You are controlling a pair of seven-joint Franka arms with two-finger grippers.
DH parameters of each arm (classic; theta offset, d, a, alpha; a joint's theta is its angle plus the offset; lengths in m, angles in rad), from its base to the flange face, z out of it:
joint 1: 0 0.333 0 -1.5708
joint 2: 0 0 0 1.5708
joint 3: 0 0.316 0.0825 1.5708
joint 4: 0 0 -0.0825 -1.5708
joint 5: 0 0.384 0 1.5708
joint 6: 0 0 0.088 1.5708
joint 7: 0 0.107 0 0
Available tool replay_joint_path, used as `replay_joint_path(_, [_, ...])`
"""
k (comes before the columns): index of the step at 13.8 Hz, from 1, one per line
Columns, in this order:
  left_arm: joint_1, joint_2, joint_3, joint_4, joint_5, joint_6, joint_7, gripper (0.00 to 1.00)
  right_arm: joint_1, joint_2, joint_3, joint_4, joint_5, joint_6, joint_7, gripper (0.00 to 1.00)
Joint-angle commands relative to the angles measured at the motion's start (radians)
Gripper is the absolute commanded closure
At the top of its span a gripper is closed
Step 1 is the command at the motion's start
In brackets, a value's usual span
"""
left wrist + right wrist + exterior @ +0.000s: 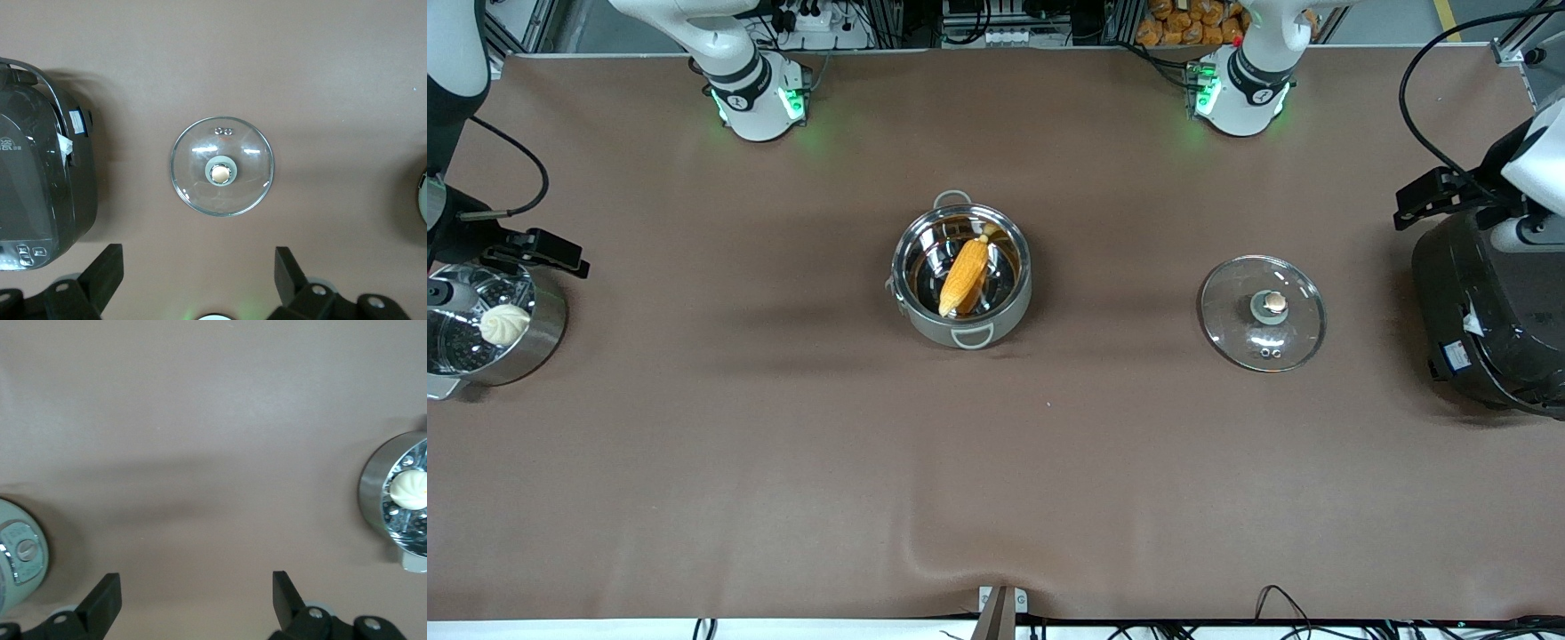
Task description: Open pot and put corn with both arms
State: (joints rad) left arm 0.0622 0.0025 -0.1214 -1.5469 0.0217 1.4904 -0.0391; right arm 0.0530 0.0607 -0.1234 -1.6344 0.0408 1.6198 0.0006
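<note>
The shiny steel pot (961, 268) stands open at the table's middle. The yellow-orange corn (964, 276) lies in it, slanted, its pale tip toward the arms' bases. The pot's glass lid (1263, 313) lies flat on the table toward the left arm's end; it also shows in the left wrist view (221, 166). My left gripper (199, 267) is open and empty, high over the table beside the lid; its black hand shows in the front view (1440, 191). My right gripper (197, 590) is open and empty, high over bare table; its hand shows in the front view (534, 249).
A steel steamer pot (543, 342) with a white bun (504, 324) stands at the right arm's end and shows in the right wrist view (373, 493). A large black rice cooker (1494, 311) stands at the left arm's end, beside the lid (40, 187).
</note>
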Motion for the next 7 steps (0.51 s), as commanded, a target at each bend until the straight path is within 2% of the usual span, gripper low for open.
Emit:
replay_joint_path(1, [0.01,-0.001,-0.014,0.014,0.014,-0.021,0.008,0.0,0.007,-0.025,0.002,-0.005,0.028,-0.012,0.044,0.0])
replay_joint_path(7, [0.01,0.005,-0.012,0.016,0.015,-0.021,0.005,0.0,0.014,-0.025,0.002,0.019,0.027,-0.035,0.053,0.0])
